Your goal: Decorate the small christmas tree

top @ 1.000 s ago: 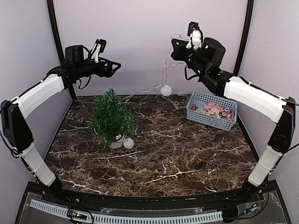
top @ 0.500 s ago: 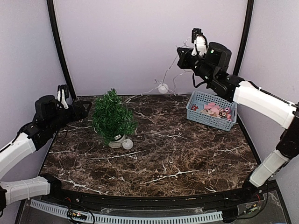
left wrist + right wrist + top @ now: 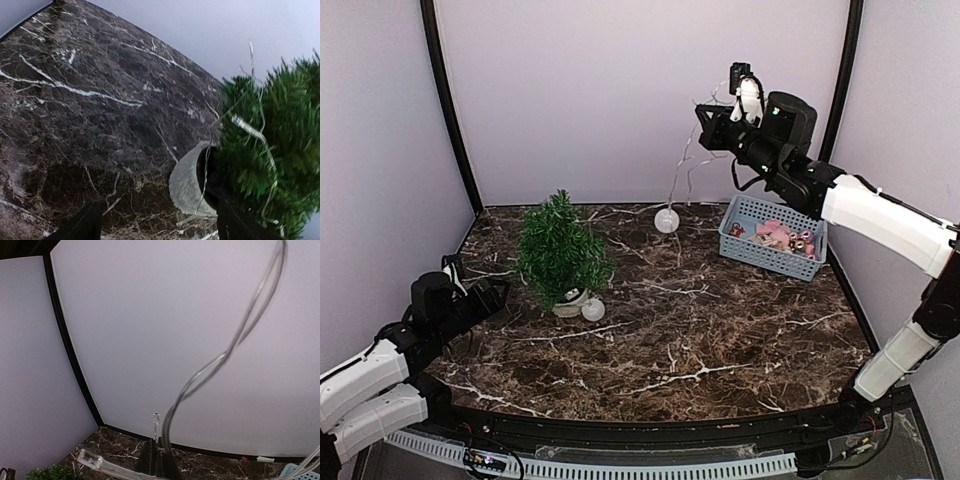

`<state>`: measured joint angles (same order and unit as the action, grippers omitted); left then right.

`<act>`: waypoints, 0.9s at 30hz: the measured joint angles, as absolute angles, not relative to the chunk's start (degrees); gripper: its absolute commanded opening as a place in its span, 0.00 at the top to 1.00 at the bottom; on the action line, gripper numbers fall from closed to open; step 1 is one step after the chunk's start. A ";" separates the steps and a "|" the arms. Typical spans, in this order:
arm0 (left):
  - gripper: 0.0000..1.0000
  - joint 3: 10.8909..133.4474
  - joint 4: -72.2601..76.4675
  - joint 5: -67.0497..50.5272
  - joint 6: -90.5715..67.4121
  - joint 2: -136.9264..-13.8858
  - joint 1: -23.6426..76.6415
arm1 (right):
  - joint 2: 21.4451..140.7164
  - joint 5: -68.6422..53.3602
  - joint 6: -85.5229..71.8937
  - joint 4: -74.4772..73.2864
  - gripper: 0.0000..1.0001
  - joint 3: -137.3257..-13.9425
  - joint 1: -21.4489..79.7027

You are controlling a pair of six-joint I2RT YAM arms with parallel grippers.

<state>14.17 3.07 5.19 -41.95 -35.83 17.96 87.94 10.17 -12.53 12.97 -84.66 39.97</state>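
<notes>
Right jaws clamped on light wire [image 3: 222,357], high above desk's far edge; white ball [image 3: 666,220] on wire. Left jaws apart, low at left edge, facing small christmas tree [image 3: 560,250].

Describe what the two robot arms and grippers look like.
The left arm and right arm have glossy white rounded shells between black joints. The left gripper and right gripper are black, with thin black cables looping near the wrists.

The dark brown marble table [image 3: 720,330], veined in white, carries the small christmas tree [image 3: 558,250] in its white pot at the back left, a white ball [image 3: 593,309] touching the pot, and a blue-grey basket [image 3: 765,262] at the back right.
</notes>
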 measured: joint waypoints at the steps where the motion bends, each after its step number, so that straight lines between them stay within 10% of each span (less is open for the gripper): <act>1: 0.27 12.82 4.84 3.84 -41.80 -36.42 17.96 | 87.92 10.11 -12.58 12.97 1.00 -84.60 39.97; 8: 0.47 8.32 18.24 -8.43 -35.92 -49.17 17.96 | 87.85 9.67 -12.78 12.78 1.00 -83.96 39.97; 22: 0.45 10.39 41.28 -22.17 -26.46 -77.38 19.73 | 87.46 8.99 -12.99 12.78 1.00 -83.53 39.97; 27: 0.62 11.27 43.70 -22.68 -24.91 -79.31 20.16 | 87.46 8.97 -12.99 12.75 1.00 -83.53 39.97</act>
